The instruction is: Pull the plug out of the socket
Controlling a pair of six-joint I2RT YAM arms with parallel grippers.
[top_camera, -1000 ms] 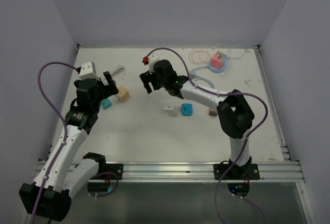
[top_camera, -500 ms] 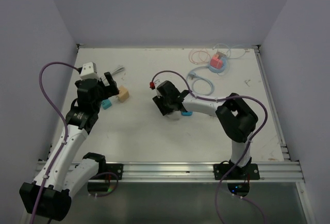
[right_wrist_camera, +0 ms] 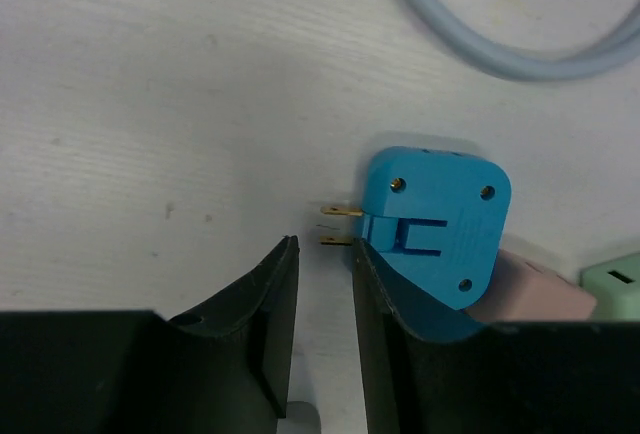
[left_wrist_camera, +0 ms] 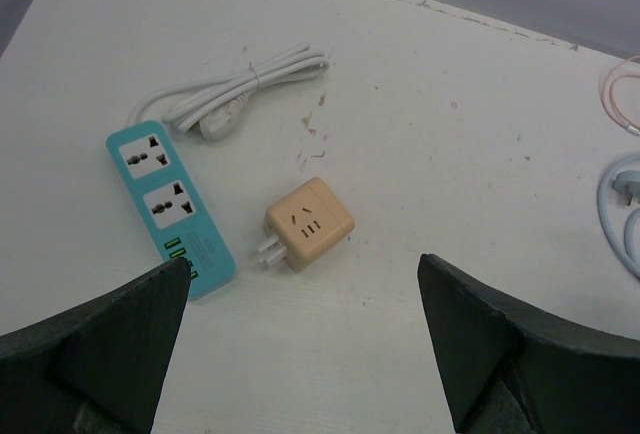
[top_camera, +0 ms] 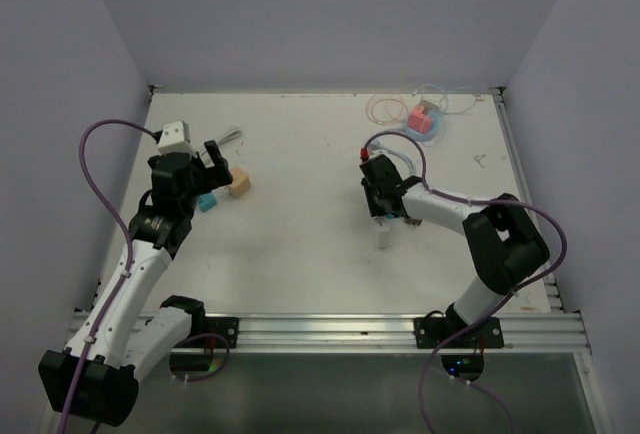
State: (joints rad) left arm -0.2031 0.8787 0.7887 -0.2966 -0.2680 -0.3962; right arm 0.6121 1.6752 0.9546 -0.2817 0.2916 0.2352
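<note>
**First speaker:** Where is the plug, and what are the fingers doing?

**Second speaker:** The blue plug adapter (right_wrist_camera: 435, 219) lies flat on the white bench (right_wrist_camera: 150, 104). Its two brass prongs (right_wrist_camera: 342, 211) are bare and point at the right gripper (right_wrist_camera: 324, 249) just beside it. That gripper's fingers stand almost together with a thin gap between them, and whether they pinch anything cannot be told. The left gripper (top_camera: 215, 159) hangs wide open, holding nothing, above a teal power strip (left_wrist_camera: 170, 199).

**First speaker:** What could go wrong?

**Second speaker:** Closing on the thin prongs could bend them, or the fingers could slip off. A push could shove the adapter into the pink block (right_wrist_camera: 540, 294) just beside it.

**First speaker:** And the count?

**Second speaker:** Two arms. One blue adapter with two prongs. One pink block, one mint-green piece (right_wrist_camera: 612, 289) and one pale blue cable (right_wrist_camera: 520, 64). One teal strip, one tan adapter (left_wrist_camera: 310, 224) and one bundled white cord (left_wrist_camera: 240, 89). One small white block (top_camera: 383, 241), possibly the socket.
</note>
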